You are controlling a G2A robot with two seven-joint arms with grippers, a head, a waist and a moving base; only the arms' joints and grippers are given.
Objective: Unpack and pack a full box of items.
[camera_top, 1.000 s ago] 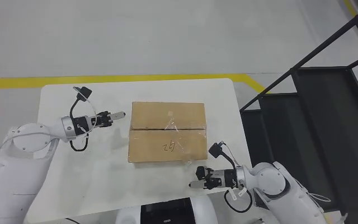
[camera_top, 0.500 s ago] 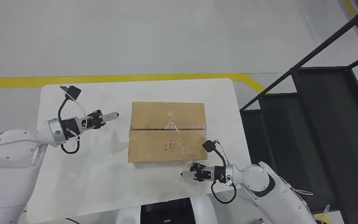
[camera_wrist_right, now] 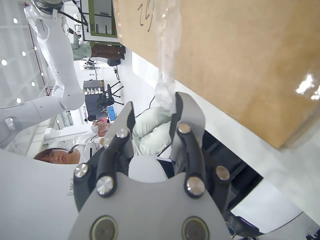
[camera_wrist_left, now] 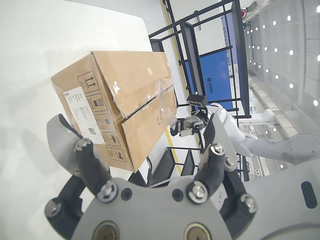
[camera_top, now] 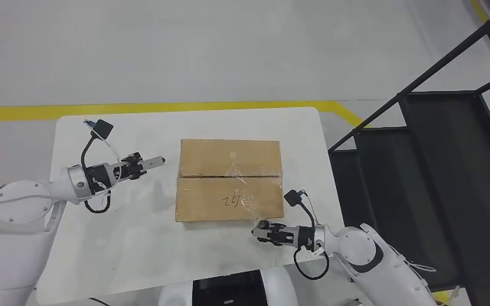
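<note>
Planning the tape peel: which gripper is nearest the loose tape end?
The right gripper: crumpled tape hanging off the box lies right by its fingers. The left gripper sits off the box's labelled end, clear of the tape.

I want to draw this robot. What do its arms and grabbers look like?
The left arm and right arm are rounded white shells. The left gripper and right gripper have grey bases, black links, shiny screws and pale grey fingers. A black cable loops to a small black camera at each wrist.
</note>
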